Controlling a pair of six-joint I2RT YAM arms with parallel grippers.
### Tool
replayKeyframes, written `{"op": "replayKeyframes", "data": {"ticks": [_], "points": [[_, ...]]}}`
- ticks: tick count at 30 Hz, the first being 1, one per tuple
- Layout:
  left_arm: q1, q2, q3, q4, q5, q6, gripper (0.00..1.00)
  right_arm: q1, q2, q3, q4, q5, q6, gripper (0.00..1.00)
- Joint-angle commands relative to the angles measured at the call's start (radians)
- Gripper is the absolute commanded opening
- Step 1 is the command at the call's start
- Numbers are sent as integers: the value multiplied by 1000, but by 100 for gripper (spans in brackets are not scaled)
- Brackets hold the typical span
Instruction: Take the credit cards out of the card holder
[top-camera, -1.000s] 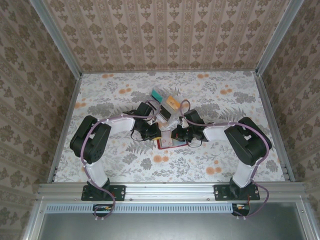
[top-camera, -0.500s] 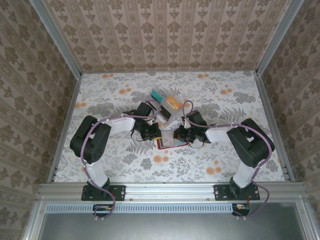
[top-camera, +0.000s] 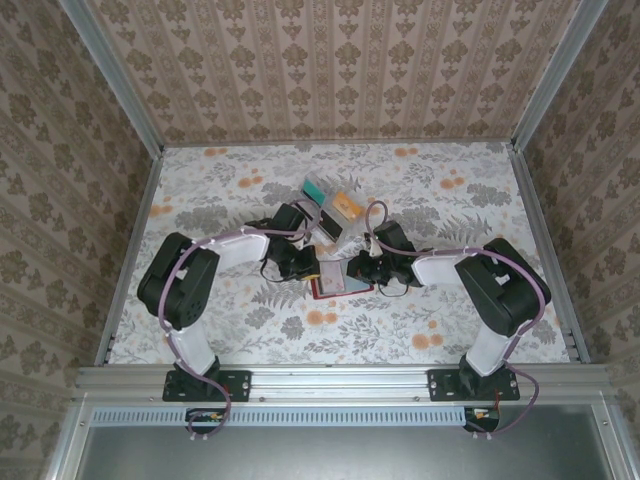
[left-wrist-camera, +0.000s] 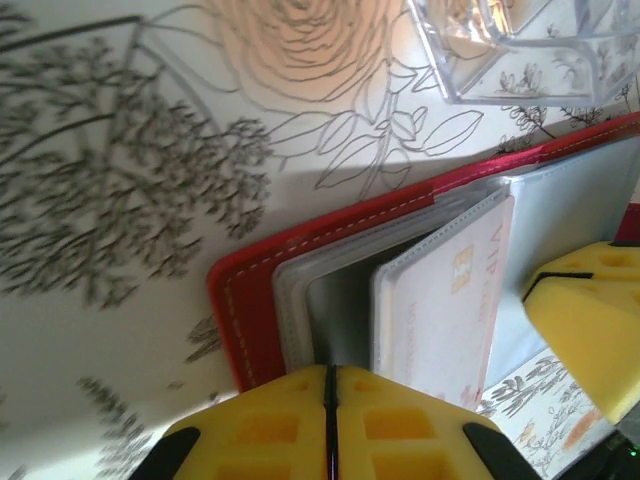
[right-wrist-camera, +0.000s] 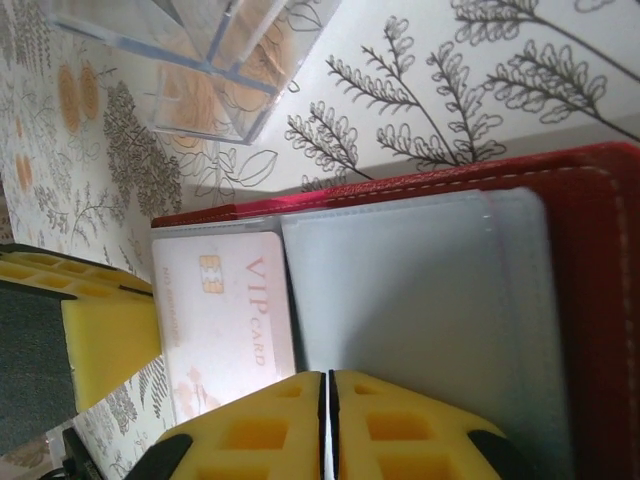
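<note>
Right claw (right-wrist-camera: 327, 380) closer — on card holder (right-wrist-camera: 420, 290)

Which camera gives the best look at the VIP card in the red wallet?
The right wrist view: the card lies flat to the lens, with its chip and VIP print legible. The left wrist view shows it at a slant, with faint lettering. In the top view it is too small to make out inside the wallet.

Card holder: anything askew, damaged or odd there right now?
Nothing looks damaged or spilled. One oddity: in the open red card holder, a pale credit card marked VIP stands lifted and tilted off the grey sleeves, apparently partly out, rather than lying flat in a pocket.
</note>
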Motion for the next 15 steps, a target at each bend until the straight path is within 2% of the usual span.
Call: {"op": "replayKeyframes", "data": {"ticks": [1,4,8,15], "points": [[4,-61,11,-43,-23,30,8,-5,-28,-1,-8,-20,7,17],[4,-52,-10,21,26,3,6,-7,-18,-2,11,-34,29,24],[2,-39,-27,47,21,-18,5,-7,2,8,26,-63,41,28],[-1,35,-25,60,38,-22,5,-6,43,33,28,-103,34,29]]}}
